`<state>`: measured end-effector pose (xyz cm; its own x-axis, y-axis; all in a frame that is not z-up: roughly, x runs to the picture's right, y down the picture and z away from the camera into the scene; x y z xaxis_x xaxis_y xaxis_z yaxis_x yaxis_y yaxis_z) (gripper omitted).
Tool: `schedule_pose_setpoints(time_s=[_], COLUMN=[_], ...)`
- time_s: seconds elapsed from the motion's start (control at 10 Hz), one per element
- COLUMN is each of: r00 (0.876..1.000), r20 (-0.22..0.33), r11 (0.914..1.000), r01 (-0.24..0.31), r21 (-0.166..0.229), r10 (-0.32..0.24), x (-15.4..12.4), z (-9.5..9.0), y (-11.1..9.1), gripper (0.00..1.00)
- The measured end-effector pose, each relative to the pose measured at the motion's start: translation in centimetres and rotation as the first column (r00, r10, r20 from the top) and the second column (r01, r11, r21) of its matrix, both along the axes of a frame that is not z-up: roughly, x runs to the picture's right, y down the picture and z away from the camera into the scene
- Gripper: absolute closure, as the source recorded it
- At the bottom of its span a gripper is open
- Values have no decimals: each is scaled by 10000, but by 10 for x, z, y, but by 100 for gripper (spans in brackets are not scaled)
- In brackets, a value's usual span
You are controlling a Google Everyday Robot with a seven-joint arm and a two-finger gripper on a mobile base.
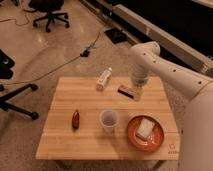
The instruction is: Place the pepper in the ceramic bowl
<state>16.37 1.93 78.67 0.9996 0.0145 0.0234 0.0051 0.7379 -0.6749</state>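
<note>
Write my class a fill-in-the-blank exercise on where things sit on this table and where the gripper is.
1. In the camera view the pepper lies on the table to the ____ of the translucent cup.
2. Of pepper, cup and ceramic bowl, the one holding a pale object is the ____.
3. The white bottle lies on its ____.
4. The part-open gripper hangs over the table's far side, right beside the dark ____.
Missing words: left; bowl; side; block.
</note>
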Motion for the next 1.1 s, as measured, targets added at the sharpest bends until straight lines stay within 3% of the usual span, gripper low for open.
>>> schedule_pose_setpoints(time_s=[0.5,0.8,1.1], r00=[10000,10000,10000], r20=[-61,18,-65], r11=[10000,9999,10000], r01=[-28,24,47], r21=[15,117,44], r10=[28,-24,-46], x=[-5,-16,-16], z=[-12,-11,-20], y=[8,0,9], gripper=[41,41,41])
